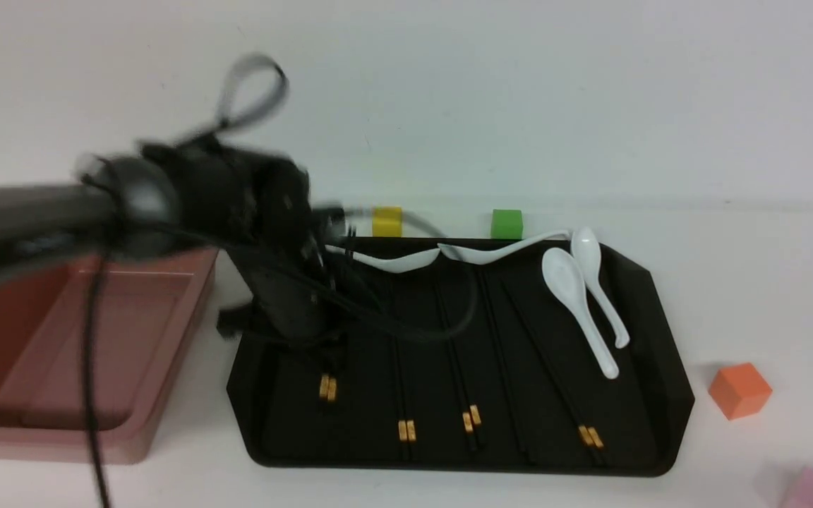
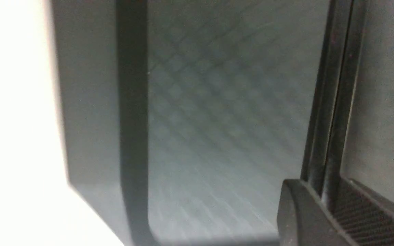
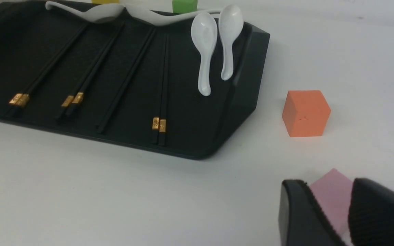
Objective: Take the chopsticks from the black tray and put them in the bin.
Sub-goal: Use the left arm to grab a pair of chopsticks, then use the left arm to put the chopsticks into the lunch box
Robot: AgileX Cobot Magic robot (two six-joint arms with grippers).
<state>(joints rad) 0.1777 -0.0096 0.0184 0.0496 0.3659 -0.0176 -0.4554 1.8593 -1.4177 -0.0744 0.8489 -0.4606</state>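
Observation:
The black tray (image 1: 667,367) holds several pairs of black chopsticks (image 1: 405,395) with gold bands; they also show in the right wrist view (image 3: 91,73). The pink bin (image 1: 188,331) stands left of the tray. My left gripper (image 1: 325,346) is blurred, low over the tray's left part. In the left wrist view the left gripper (image 2: 323,186) is shut on one chopstick pair (image 2: 337,85), close above the tray floor (image 2: 224,119). My right gripper (image 3: 325,182) is open and empty over the table, right of the tray (image 3: 248,85), out of the front view.
Several white spoons (image 1: 576,303) lie in the tray's right and back parts. A yellow block (image 1: 387,221) and a green block (image 1: 506,223) stand behind the tray. An orange block (image 1: 739,389) and a pink block (image 1: 812,490) lie right of it.

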